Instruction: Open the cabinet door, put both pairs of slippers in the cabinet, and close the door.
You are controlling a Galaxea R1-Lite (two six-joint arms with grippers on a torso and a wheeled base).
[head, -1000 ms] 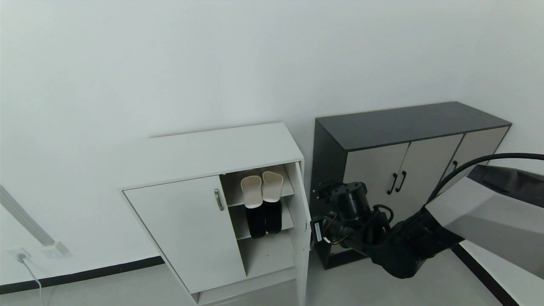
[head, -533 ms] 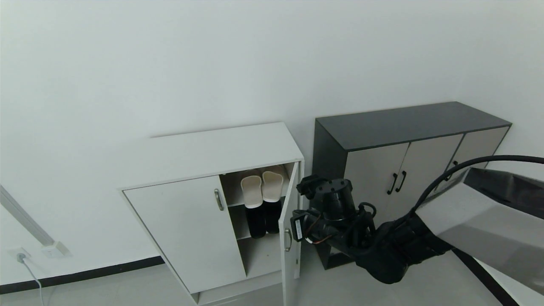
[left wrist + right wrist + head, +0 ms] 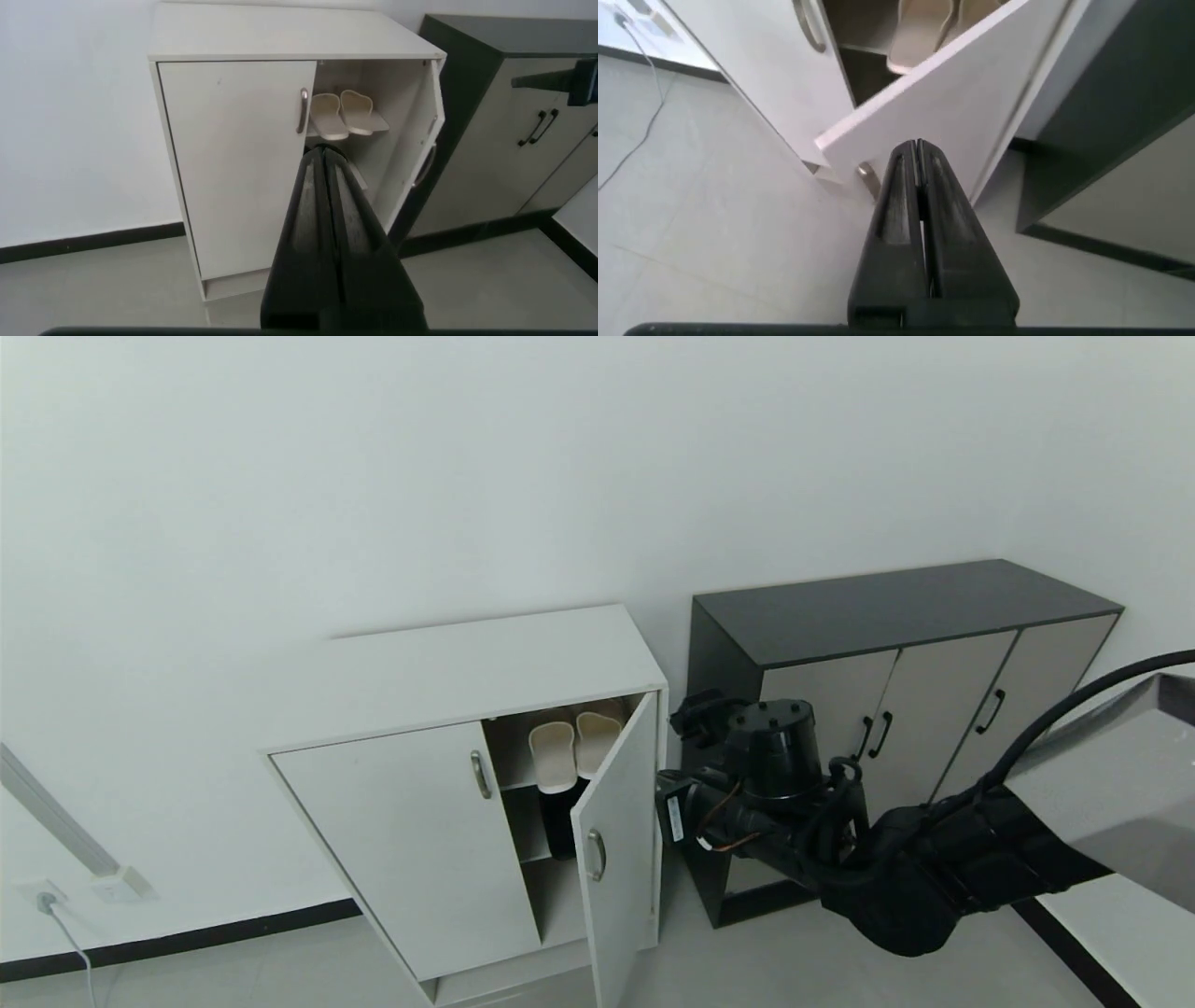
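My right gripper (image 3: 920, 151) fingers are pressed together, holding nothing, tips at the ajar cabinet door (image 3: 971, 93). Left gripper (image 3: 324, 159) fingers: pressed together, empty.

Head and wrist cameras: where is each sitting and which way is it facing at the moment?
Head view: high, looking forward and down at the white cabinet and dark cabinet; the right arm shows.
Left wrist view: set back, facing the cabinet front; left gripper in front.
Right wrist view: close, looking down at the half-open door edge and floor; right gripper.
Shared: all see the beige slippers inside.
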